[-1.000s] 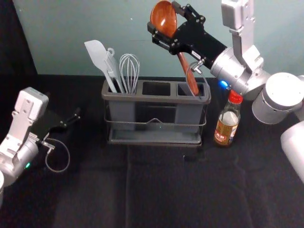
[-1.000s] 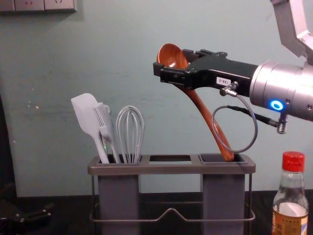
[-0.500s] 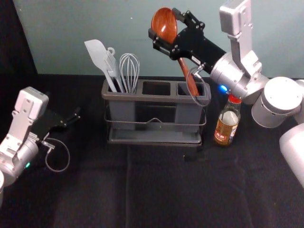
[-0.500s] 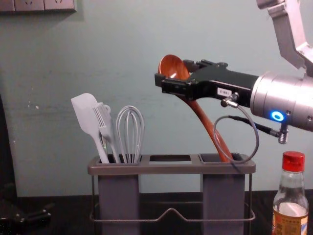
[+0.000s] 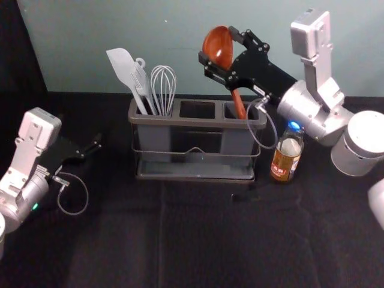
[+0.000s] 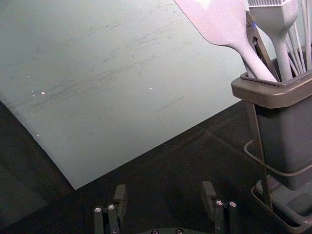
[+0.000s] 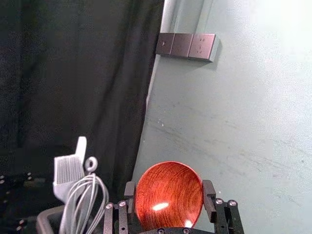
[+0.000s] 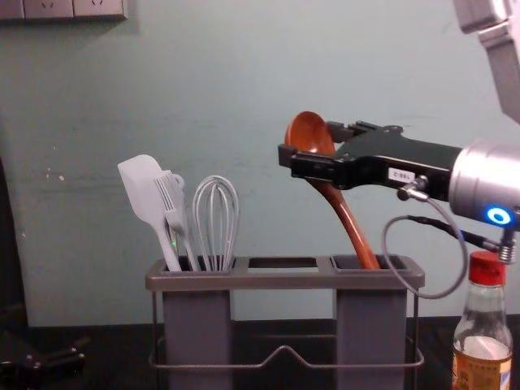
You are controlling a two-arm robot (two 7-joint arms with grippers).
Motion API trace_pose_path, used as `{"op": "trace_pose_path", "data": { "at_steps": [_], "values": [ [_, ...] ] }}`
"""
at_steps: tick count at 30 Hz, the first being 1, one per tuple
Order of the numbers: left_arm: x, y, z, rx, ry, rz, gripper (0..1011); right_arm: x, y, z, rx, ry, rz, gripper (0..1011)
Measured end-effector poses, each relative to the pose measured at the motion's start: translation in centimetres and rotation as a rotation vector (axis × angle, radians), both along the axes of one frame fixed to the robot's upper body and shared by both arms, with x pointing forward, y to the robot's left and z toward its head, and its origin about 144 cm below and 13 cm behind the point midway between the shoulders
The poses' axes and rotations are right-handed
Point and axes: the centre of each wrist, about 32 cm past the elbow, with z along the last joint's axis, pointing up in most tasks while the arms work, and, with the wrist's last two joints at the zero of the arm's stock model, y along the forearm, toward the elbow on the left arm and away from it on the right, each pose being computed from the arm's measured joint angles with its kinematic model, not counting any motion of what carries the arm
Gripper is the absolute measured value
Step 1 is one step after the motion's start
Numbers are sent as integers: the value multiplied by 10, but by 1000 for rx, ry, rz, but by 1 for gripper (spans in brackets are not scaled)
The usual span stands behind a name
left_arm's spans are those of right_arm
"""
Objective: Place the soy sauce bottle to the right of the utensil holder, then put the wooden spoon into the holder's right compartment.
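Carefully, we are now at the lowering of the wooden spoon (image 8: 349, 223), as we judge it. Our right gripper (image 8: 307, 143) is above the utensil holder (image 8: 284, 279), and its two fingers are clamped on the spoon's bowl from both sides. The handle leans, and its lower end seems to be just inside the mouth of the right compartment (image 8: 372, 317). How deep it goes, we cannot tell, because the front rim hides it.

To do this well, we should go down slowly along the line of the handle, and make it more upright little by little, so that the end does not catch on the wall. We should open the fingers only when the handle has good support inside. Also, the cable loop (image 8: 385, 244) could brush the soy sauce bottle (image 5: 286, 159), which stands to the right of the holder. Our left gripper (image 6: 164, 192) waits at the holder's left side, fingers apart.
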Motion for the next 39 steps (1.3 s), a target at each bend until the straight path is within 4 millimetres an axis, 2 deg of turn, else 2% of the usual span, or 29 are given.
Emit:
{"op": "trace_pose_path", "data": {
  "at_steps": [16, 39],
  "values": [
    [0, 0, 0, 0, 0, 0, 1005, -29, -20, 2, -32, 39, -26, 838],
    [0, 0, 0, 0, 0, 0, 1005, -29, -20, -8, -43, 115, -25, 838]
  ]
}}
